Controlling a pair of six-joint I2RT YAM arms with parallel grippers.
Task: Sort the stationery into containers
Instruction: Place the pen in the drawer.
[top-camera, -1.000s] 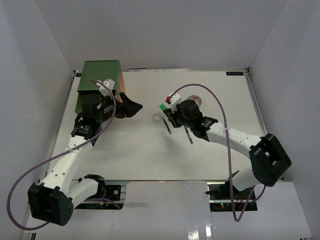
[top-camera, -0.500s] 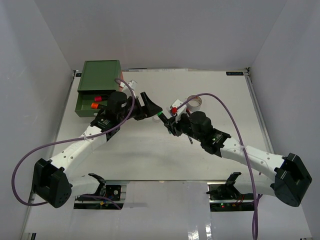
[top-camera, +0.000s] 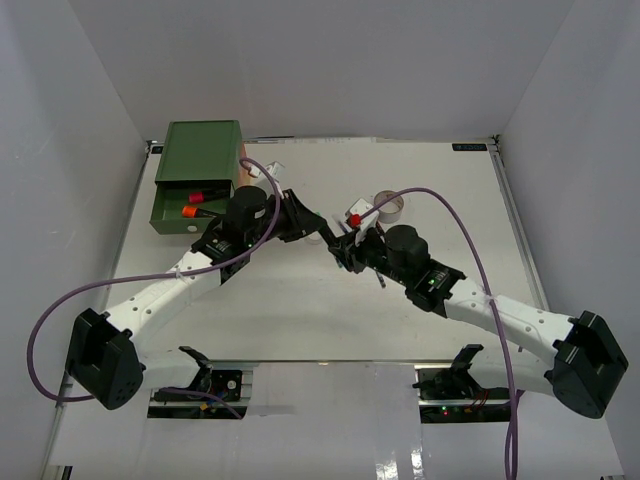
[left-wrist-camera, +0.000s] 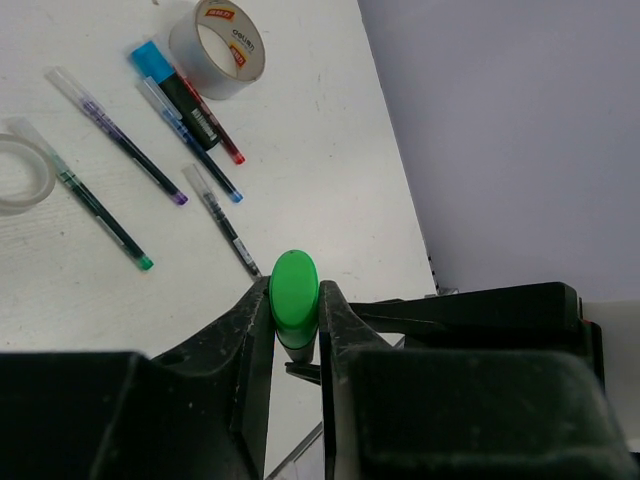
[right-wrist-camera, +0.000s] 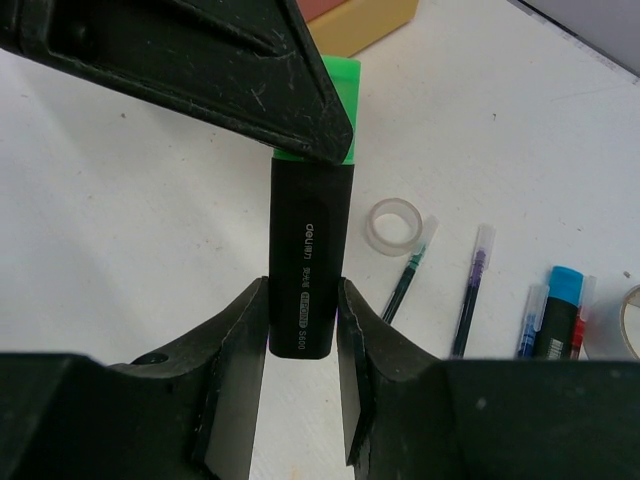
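The green-capped marker (right-wrist-camera: 305, 250) hangs above the table (top-camera: 300, 320), right of the chest (top-camera: 200, 150), and is gripped at both ends. The right gripper (right-wrist-camera: 303, 300) pinches its black barrel. The left gripper (left-wrist-camera: 293, 300), gaping beside it half a second ago, has now clamped onto the cap. The chest's green top drawer (top-camera: 165, 224) stands pulled out, holding an orange-capped marker (top-camera: 190, 211) and a red-capped marker (top-camera: 197, 197).

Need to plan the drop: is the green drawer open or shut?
Open: the green drawer is pulled out, with two markers visible inside.
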